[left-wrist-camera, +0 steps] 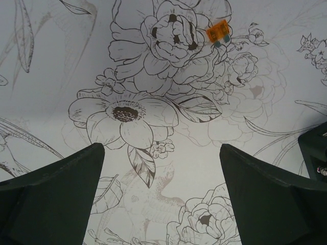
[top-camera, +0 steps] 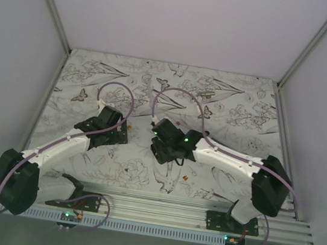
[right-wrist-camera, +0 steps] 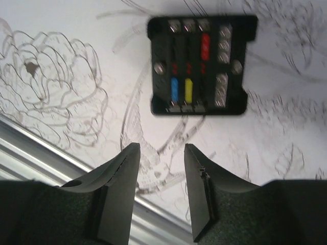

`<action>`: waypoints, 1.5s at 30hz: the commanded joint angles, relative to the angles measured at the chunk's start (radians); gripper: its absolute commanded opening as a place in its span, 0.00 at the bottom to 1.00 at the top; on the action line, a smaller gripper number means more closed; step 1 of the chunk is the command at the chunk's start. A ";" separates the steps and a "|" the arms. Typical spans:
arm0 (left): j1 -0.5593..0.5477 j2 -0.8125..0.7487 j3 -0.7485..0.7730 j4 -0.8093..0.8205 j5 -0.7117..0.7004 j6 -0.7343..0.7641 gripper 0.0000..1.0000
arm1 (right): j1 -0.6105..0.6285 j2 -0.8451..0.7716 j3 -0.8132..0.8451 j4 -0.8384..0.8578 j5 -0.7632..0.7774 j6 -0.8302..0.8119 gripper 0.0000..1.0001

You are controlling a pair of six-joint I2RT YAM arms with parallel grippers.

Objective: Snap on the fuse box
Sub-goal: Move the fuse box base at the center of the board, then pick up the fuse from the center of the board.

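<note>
The fuse box (right-wrist-camera: 202,64) is a black square box with red, blue and yellow fuses. It lies flat on the flower-printed table, just ahead of my right gripper (right-wrist-camera: 161,147), which is open, empty and clear of the box. In the top view the right gripper (top-camera: 163,148) hangs over the table's middle, and I cannot make out the box under it. My left gripper (left-wrist-camera: 161,148) is wide open and empty above bare print; in the top view (top-camera: 116,131) it sits left of the right one.
A loose orange fuse (left-wrist-camera: 218,31) lies on the table ahead of the left gripper and also shows in the top view (top-camera: 185,177). A black part (left-wrist-camera: 314,153) shows at the left wrist view's right edge. The aluminium rail (right-wrist-camera: 30,148) runs along the near edge.
</note>
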 commanded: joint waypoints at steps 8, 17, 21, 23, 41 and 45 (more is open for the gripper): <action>0.004 0.006 0.019 -0.024 0.033 0.022 1.00 | 0.008 -0.235 -0.249 -0.216 0.141 0.493 0.52; 0.004 0.003 0.018 -0.024 0.035 0.020 1.00 | 0.008 -0.261 -0.365 -0.121 0.106 0.696 0.50; 0.004 -0.004 0.016 -0.024 0.031 0.021 1.00 | 0.008 -0.234 -0.377 -0.096 0.126 0.751 0.49; 0.003 -0.008 0.016 -0.024 0.032 0.020 1.00 | 0.008 -0.228 -0.390 -0.073 0.134 0.772 0.48; 0.001 -0.008 0.015 -0.026 0.027 0.021 1.00 | 0.005 -0.127 -0.403 -0.017 0.207 0.835 0.40; 0.001 -0.006 0.014 -0.024 0.027 0.021 1.00 | -0.002 -0.105 -0.382 -0.014 0.226 0.798 0.39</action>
